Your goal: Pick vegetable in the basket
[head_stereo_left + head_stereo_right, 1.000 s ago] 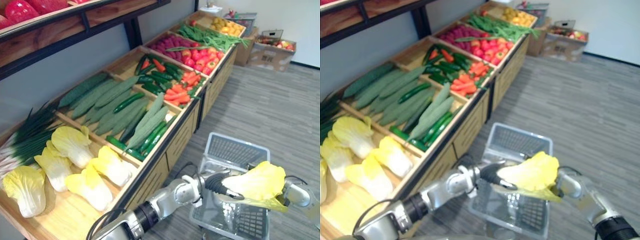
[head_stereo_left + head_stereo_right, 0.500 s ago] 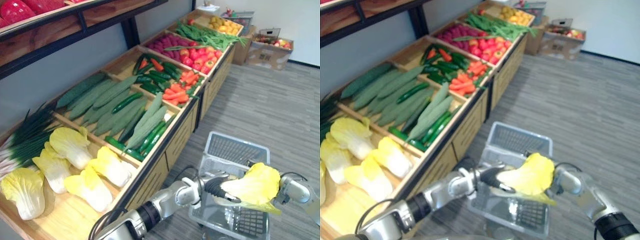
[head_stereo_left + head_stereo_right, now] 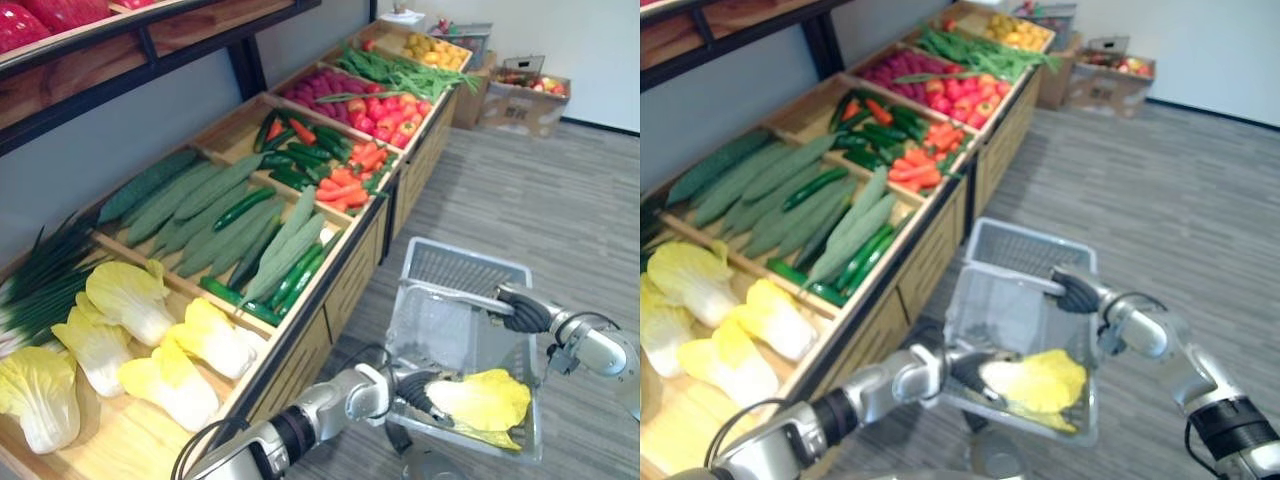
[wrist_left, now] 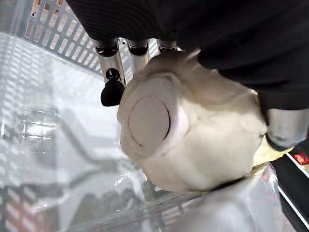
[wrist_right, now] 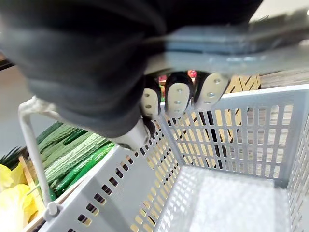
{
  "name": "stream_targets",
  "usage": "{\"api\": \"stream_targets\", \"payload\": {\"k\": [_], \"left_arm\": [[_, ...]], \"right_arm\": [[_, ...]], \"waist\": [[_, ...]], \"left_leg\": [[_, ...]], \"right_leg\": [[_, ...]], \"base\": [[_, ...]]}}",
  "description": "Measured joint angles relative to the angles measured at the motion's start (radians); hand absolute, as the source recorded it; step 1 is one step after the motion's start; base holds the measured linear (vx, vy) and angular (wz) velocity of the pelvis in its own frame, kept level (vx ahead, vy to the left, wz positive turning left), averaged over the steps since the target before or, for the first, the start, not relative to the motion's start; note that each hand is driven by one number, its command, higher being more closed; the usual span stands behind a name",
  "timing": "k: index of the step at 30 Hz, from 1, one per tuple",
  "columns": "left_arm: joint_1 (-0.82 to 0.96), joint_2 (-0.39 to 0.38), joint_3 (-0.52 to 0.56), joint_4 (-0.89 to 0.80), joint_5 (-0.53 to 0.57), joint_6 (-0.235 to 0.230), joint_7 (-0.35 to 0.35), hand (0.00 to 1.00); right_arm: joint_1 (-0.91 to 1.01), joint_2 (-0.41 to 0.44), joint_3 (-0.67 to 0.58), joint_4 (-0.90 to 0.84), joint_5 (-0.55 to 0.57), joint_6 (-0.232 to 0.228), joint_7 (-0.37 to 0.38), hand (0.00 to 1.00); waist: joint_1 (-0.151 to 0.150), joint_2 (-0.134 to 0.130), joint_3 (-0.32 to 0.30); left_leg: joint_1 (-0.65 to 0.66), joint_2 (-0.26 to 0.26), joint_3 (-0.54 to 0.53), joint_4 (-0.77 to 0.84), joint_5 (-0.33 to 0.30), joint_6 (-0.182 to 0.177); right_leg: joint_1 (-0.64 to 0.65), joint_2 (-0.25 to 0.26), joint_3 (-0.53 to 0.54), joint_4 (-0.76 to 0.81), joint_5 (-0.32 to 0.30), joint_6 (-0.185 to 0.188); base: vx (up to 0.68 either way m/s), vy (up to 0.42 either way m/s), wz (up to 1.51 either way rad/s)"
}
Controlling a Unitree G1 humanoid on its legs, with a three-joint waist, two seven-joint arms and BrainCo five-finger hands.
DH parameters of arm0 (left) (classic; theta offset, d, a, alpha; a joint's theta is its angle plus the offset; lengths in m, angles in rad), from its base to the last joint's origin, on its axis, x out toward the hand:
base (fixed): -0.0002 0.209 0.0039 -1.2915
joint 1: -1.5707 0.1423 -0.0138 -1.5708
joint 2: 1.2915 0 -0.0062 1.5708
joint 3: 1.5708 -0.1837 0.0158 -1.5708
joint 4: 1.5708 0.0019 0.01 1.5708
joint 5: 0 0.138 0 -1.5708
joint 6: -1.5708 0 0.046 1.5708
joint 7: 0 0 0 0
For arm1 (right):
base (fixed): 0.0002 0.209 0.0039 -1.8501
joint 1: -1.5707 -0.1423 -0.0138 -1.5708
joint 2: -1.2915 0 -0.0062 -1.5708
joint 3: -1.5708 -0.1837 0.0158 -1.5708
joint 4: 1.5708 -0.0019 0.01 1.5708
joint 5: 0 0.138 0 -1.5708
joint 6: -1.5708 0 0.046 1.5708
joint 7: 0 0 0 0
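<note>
A grey striped floor [image 3: 560, 200] runs right of a long wooden produce stand [image 3: 345, 292], whose bins hold loose cabbages [image 3: 130, 300], green gourds [image 3: 215, 205] and, farther off, red peppers [image 3: 385, 108]. Beside the stand's near end is a pale grey slotted basket [image 3: 462, 272], its handle [image 5: 241, 50] gripped by the right hand [image 3: 522, 312]. Inside the basket's near end, the left hand [image 3: 412, 390] clasps a napa cabbage [image 3: 482, 400] with crinkled yellow leaves and a creamy white base.

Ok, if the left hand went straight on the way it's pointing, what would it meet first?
Beyond the cabbage it holds, the left hand would likely meet the side wall of the basket on the robot's right, though depth is hard to judge.
</note>
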Motion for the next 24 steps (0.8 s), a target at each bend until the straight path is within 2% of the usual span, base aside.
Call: {"api": "stream_targets", "payload": {"k": [10, 13, 14, 16, 18, 20, 24], "left_arm": [[0.000, -0.028, 0.044, -0.006, 0.022, 0.020, 0.024, 0.00], [0.008, -0.006, 0.051, -0.144, -0.010, 0.023, 0.029, 0.00], [0.014, -0.004, 0.052, -0.201, -0.033, 0.022, 0.029, 0.00], [0.029, -0.004, 0.043, -0.351, -0.087, 0.004, 0.031, 0.00], [0.041, -0.004, 0.043, -0.452, -0.135, -0.016, 0.030, 0.00], [0.052, 0.002, 0.040, -0.529, -0.162, -0.040, 0.029, 0.00], [0.064, 0.038, 0.017, -0.633, -0.194, -0.049, 0.028, 0.00]], "right_arm": [[0.002, 0.010, -0.047, 0.000, 0.008, 0.002, 0.021, 1.00], [0.025, 0.037, -0.099, 0.000, 0.007, 0.004, 0.021, 1.00], [0.034, 0.040, -0.108, 0.001, 0.006, 0.005, 0.021, 1.00], [0.042, 0.057, -0.114, 0.001, 0.003, 0.008, 0.021, 1.00], [0.045, 0.085, -0.116, 0.004, -0.007, 0.013, 0.019, 1.00], [0.050, 0.119, -0.117, 0.014, -0.043, 0.016, 0.014, 1.00], [0.067, 0.167, -0.120, 0.066, -0.084, 0.023, -0.020, 1.00]], "waist": [[0.002, 0.001, -0.001], [0.003, 0.003, -0.002], [0.014, 0.008, -0.005], [0.032, 0.009, -0.005], [0.034, 0.007, -0.006], [0.037, 0.002, -0.012], [0.056, -0.006, -0.019]], "left_leg": [[-0.003, -0.011, -0.013, -0.015, 0.002, 0.003], [-0.018, -0.010, -0.039, -0.016, 0.006, 0.009], [-0.020, -0.010, -0.038, -0.016, 0.007, 0.010], [-0.020, -0.009, -0.050, -0.016, 0.009, 0.013], [-0.024, -0.008, -0.070, -0.017, 0.011, 0.016], [-0.038, -0.009, -0.100, -0.017, 0.014, 0.022], [-0.072, -0.012, -0.163, -0.018, 0.025, 0.038]], "right_leg": [[0.001, -0.010, -0.011, -0.001, 0.000, 0.000], [0.001, -0.023, -0.037, -0.001, 0.000, 0.001], [0.001, -0.024, -0.039, -0.001, 0.000, 0.001], [0.006, -0.028, -0.050, 0.000, 0.000, 0.001], [0.014, -0.037, -0.072, 0.000, 0.000, 0.001], [0.017, -0.052, -0.099, 0.000, 0.000, 0.001], [0.017, -0.079, -0.151, 0.000, -0.001, 0.001]], "base": [[0.00, -0.001, 0.03], [-0.02, -0.024, 0.22], [-0.04, -0.034, 0.16], [-0.04, -0.035, 0.13], [-0.05, -0.045, 0.28], [-0.07, -0.054, 0.38], [-0.07, -0.058, 0.47]]}}
